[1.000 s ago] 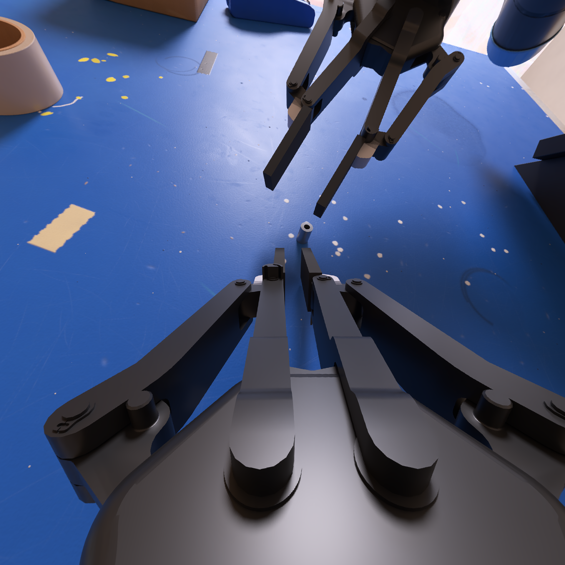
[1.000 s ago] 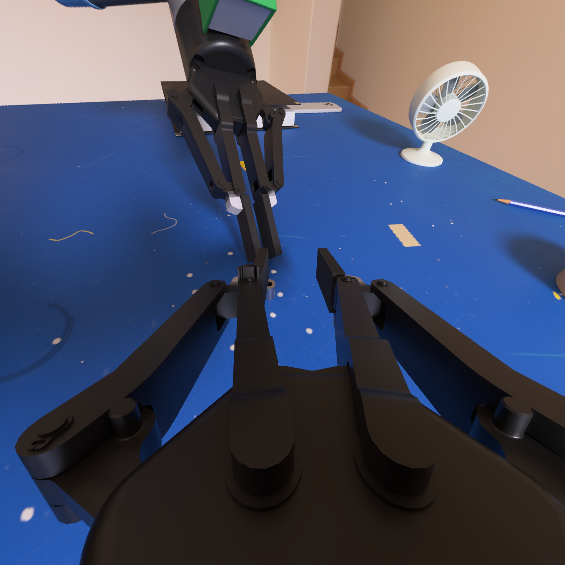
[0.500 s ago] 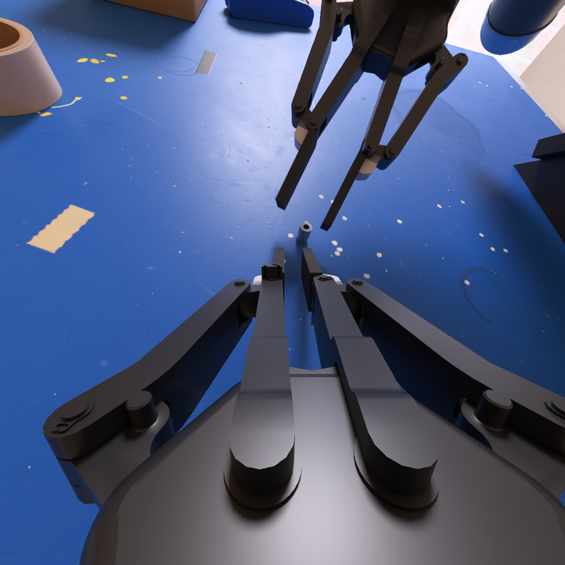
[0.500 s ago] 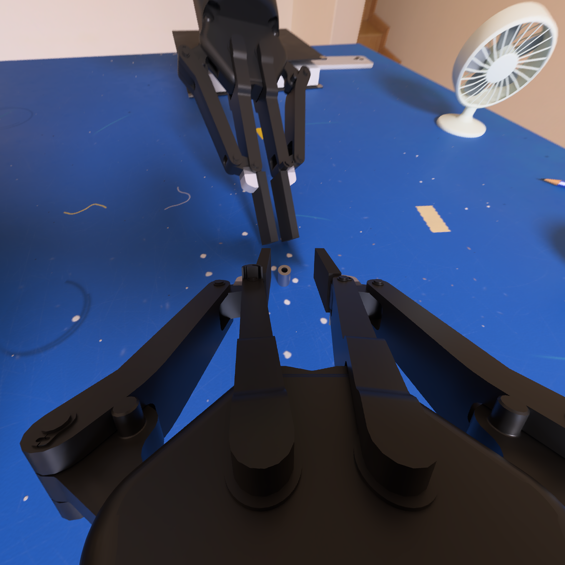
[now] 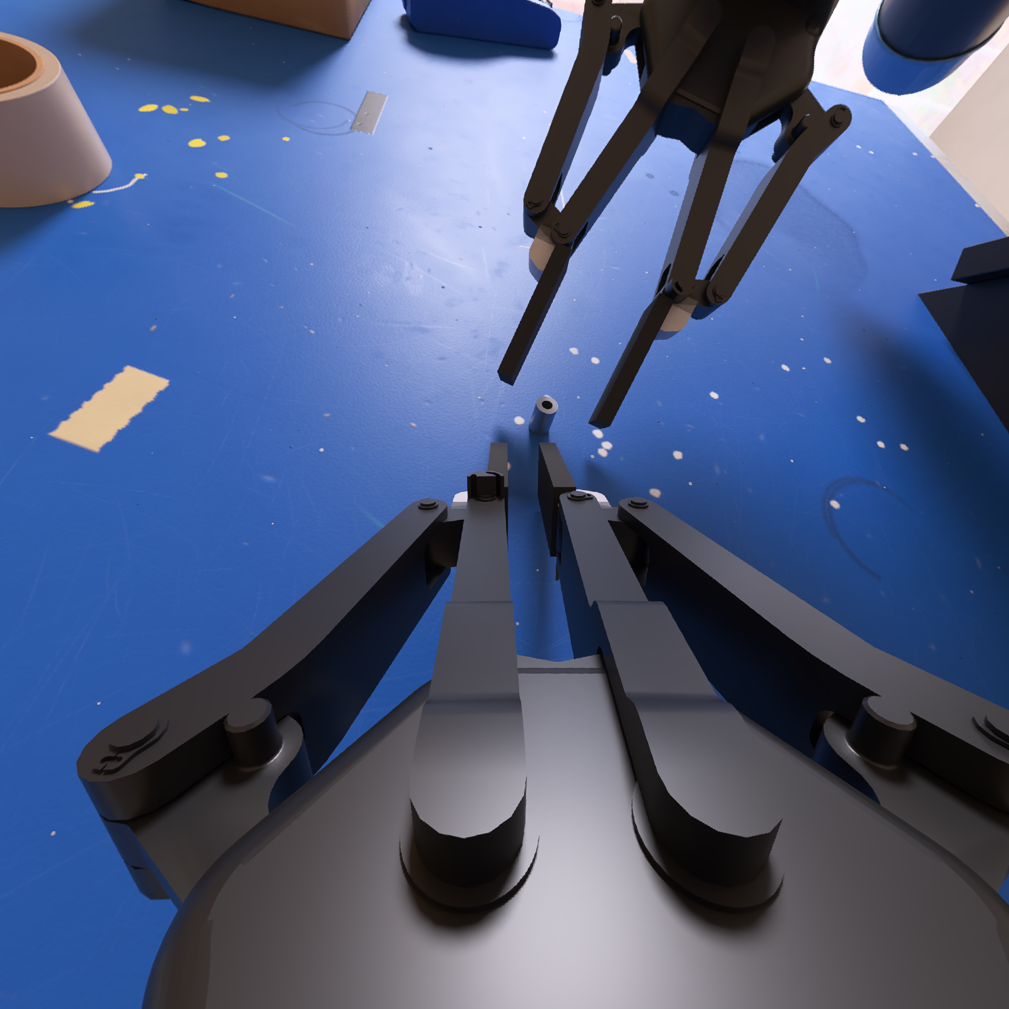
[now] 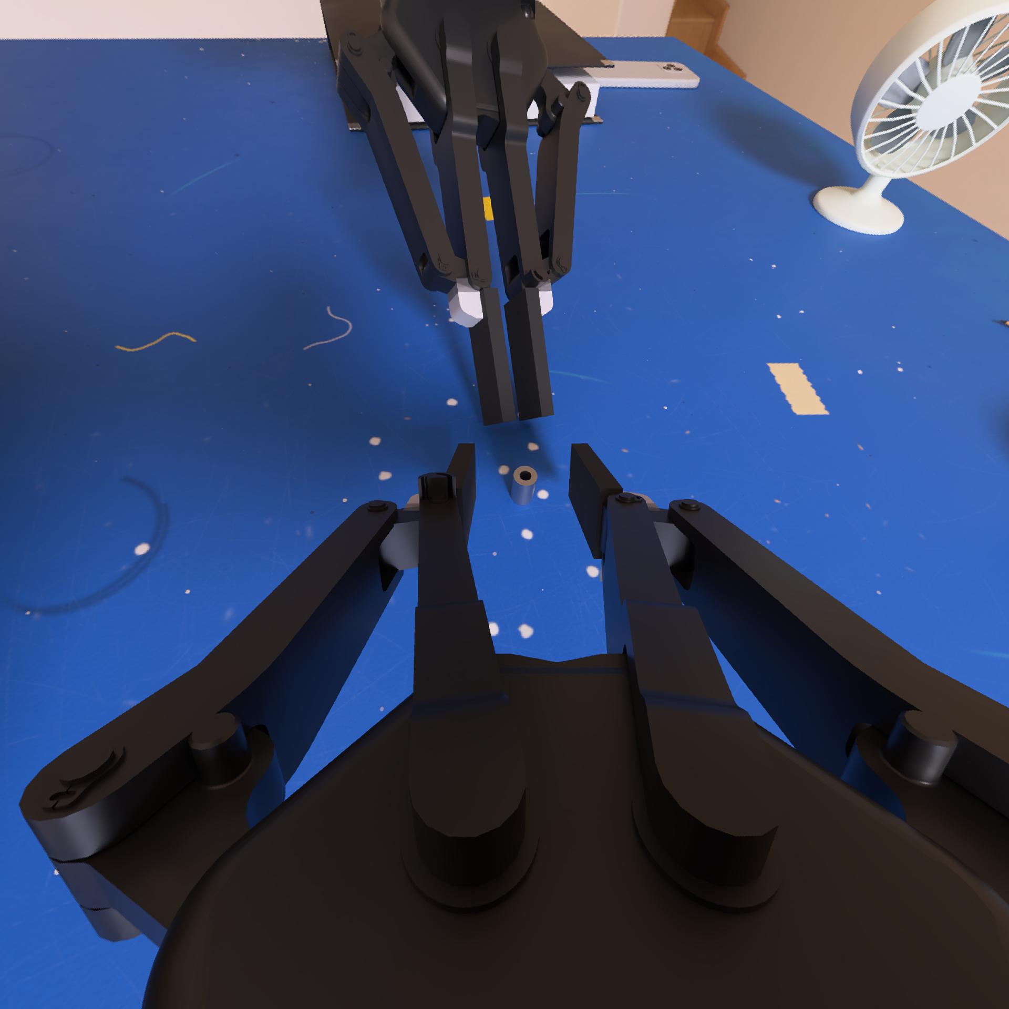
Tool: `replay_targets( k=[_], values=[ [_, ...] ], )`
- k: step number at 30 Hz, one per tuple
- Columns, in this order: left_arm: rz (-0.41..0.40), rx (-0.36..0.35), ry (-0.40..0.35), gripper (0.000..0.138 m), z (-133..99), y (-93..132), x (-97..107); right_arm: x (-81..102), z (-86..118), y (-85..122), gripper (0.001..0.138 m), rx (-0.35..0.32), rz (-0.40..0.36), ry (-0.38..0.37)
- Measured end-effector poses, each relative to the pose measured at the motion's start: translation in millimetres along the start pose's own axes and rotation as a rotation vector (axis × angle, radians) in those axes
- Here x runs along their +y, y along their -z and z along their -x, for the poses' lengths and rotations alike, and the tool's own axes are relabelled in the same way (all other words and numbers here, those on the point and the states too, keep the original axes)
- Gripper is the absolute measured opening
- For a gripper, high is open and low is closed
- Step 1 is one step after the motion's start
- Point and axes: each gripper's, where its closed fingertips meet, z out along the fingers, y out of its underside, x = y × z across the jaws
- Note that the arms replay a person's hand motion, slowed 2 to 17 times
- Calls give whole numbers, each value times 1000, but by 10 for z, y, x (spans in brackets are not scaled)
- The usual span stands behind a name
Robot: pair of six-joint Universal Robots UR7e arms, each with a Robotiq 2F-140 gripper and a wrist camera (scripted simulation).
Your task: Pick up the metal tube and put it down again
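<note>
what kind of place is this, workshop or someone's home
Likely a workbench in a home: a scuffed, paint-speckled blue table with a white desk fan, a roll of tape, a phone, and a wooden staircase behind.

Speckled blue table (image 6: 710, 306) — beige walls (image 6: 791, 33), white fan (image 6: 928, 114)

so the metal tube (image 6: 524, 483) stands on the table (image 6: 218, 229), between the right gripper (image 6: 522, 456) fingertips; left gripper (image 6: 517, 416) hangs just behind it. Fan (image 6: 928, 109) sits far right.
</note>
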Motion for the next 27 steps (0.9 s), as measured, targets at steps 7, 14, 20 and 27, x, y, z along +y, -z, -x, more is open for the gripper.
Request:
replay_targets(
  k=[7, 14, 20, 27],
  values=[
    [0, -1, -1, 16, 0, 0, 1, -17, 11, 60, 46, -25, 21, -12],
    [0, 2, 1, 16, -2, 0, 0, 12, 16, 127, 46, -29, 50, 3],
    [0, 3, 2, 16, -2, 1, 0, 44, 44, 150, 44, -45, 52, -16],
    [-1, 7, 5, 16, -2, 1, 0, 90, 38, 177, 42, -40, 57, -25]
  ],
)
